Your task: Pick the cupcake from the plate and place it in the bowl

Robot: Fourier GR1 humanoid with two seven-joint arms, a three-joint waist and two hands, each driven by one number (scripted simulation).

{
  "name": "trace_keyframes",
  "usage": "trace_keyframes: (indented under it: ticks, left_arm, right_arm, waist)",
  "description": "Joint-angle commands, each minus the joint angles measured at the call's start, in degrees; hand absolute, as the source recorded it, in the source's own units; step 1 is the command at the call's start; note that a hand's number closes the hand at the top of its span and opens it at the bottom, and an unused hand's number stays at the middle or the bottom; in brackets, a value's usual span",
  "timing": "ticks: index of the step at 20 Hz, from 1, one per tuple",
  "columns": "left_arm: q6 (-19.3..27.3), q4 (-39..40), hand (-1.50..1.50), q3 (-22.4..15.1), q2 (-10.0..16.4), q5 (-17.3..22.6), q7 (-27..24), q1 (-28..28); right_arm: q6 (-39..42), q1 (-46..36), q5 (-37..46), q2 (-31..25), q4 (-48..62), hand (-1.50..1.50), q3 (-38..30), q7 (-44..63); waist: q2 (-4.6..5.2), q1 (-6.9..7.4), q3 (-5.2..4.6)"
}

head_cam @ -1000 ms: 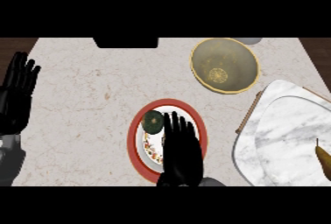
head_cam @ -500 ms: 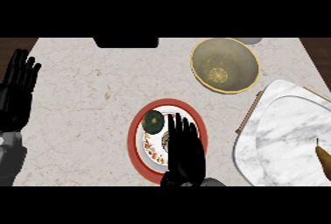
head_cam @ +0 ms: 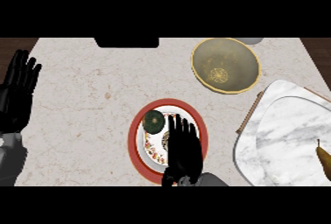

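Note:
A dark green cupcake (head_cam: 154,120) sits on the upper left part of a red-rimmed plate (head_cam: 136,140) near the counter's front middle. My right hand (head_cam: 183,148) lies open over the plate, fingers straight and pointing away, just right of and below the cupcake; it hides much of the plate's patterned centre. Whether it touches the cupcake I cannot tell. An olive-yellow bowl (head_cam: 226,65) stands at the back right, holding nothing. My left hand (head_cam: 17,94) rests open at the far left edge, fingers up.
A white marble board (head_cam: 287,133) on a wooden tray takes up the right side, with a yellowish pear (head_cam: 323,158) at its right edge. A dark object (head_cam: 127,42) sits at the counter's back edge.
My right hand has slid slightly down toward the front over the plate, uncovering a little more of the area beside the cupcake. The left hand has barely shifted.

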Motion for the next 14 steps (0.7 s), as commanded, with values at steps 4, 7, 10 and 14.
trace_keyframes:
  ticks: [4,7,10,14]
  left_arm:
    - [-0.8,-0.1,0.00,1.5,-0.4,-1.0,1.6,-0.2]
    - [-0.3,1.5,0.00,1.1,-1.6,-2.4,0.6,-1.7]
    - [1.2,-2.6,0.00,0.0,-2.8,-3.1,3.3,-1.4]
    - [0.7,-4.4,0.00,0.1,-2.9,-4.1,2.7,1.8]
  right_arm:
    - [-6.0,-4.1,-4.4,0.6,8.2,-1.50,2.3,5.5]
    - [-3.3,-6.4,-5.7,0.6,8.8,-1.50,-1.4,4.9]
    - [-8.0,-4.2,-4.7,0.6,11.8,-1.50,1.9,4.9]
    - [-11.2,-4.0,-5.7,0.6,15.4,-1.50,-0.6,3.0]
  waist:
    - [0.06,0.34,0.01]
    - [0.08,0.10,0.00]
    - [0.01,0.26,0.02]
    - [0.03,0.55,0.03]
